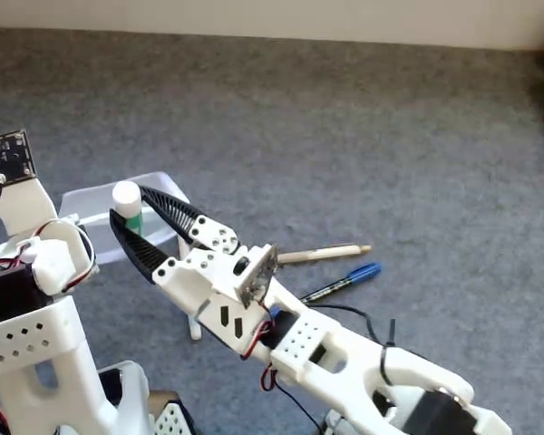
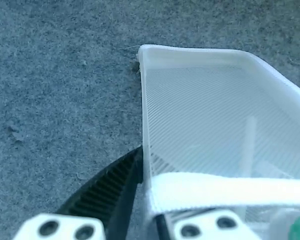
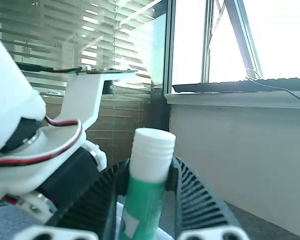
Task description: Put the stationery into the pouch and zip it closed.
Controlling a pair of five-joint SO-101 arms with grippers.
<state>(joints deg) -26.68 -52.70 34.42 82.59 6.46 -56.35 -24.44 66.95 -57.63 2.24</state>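
A grey, felt-like carpet covers the table (image 1: 363,118). Behind it, the right wrist view shows a bright window (image 3: 270,40) and slatted blinds (image 3: 90,35).

Two white plastic arms trailing red and black wires rise from the table's near edge. The left arm (image 1: 36,299) stands at the left. The right arm (image 1: 344,349) stretches in from the lower right and hides the carpet beneath it.

A soft pouch (image 1: 86,204) of translucent white mesh, edged with a woven white band, lies just beyond the left arm. The left gripper (image 2: 142,165) is clamped on the pouch's side wall near the mouth, with one ribbed black finger (image 2: 107,192) pressed against the outside. A pale straight shape shows through the mesh, but what it is cannot be told.

The right gripper (image 1: 127,205) hangs at the pouch's mouth. Its ribbed black fingers are closed around a glue stick (image 1: 127,195), held upright with its ridged white cap on top and green barrel below. A white label patch on the barrel is too blurred to read.

Well apart from the pouch, two pens lie near each other on the carpet. One is a slim beige pen (image 1: 322,255). The other is a dark blue pen (image 1: 344,281) with a bright blue cap, its near end reaching the right arm.
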